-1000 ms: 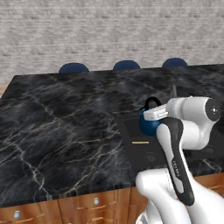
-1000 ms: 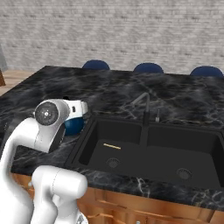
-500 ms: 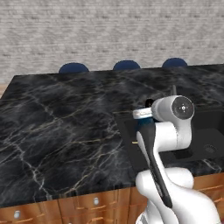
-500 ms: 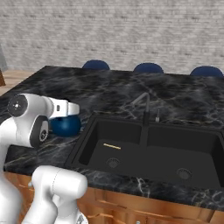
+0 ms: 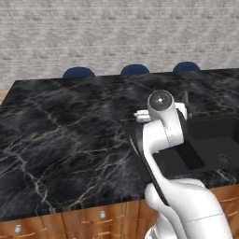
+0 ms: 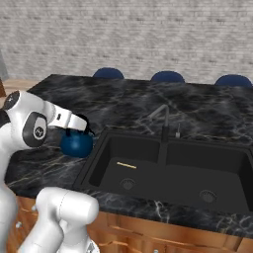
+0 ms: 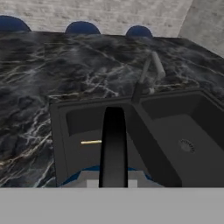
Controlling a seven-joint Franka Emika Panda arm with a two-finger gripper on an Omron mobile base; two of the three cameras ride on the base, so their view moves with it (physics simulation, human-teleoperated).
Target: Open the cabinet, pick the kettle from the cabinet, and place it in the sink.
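The small dark-blue kettle [image 6: 76, 144] hangs well above the black marble counter, in front of the sink's left basin. My gripper [image 6: 85, 127] is shut on its black loop handle [image 7: 113, 140]. In the hand view the handle rises straight up from my gripper [image 7: 113, 180], with a strip of blue kettle body [image 7: 76, 177] beneath it and the sink's left basin [image 7: 87, 116] right ahead. The slim dark faucet [image 6: 163, 124] stands behind the basins. In the left base view my own arm covers the hand. The cabinet is out of view.
A thin yellow stick [image 6: 126, 165] lies on the floor of the left basin. The right basin [image 6: 212, 170] has a round drain. Three blue chair backs [image 6: 168, 76] line the far edge of the counter, before a grey brick wall. Wooden base drawers [image 5: 100, 214] run below.
My elbow has swung to the left, and in the left base view the arm now hides the kettle. The kettle has edged slightly left and stays in the grip.
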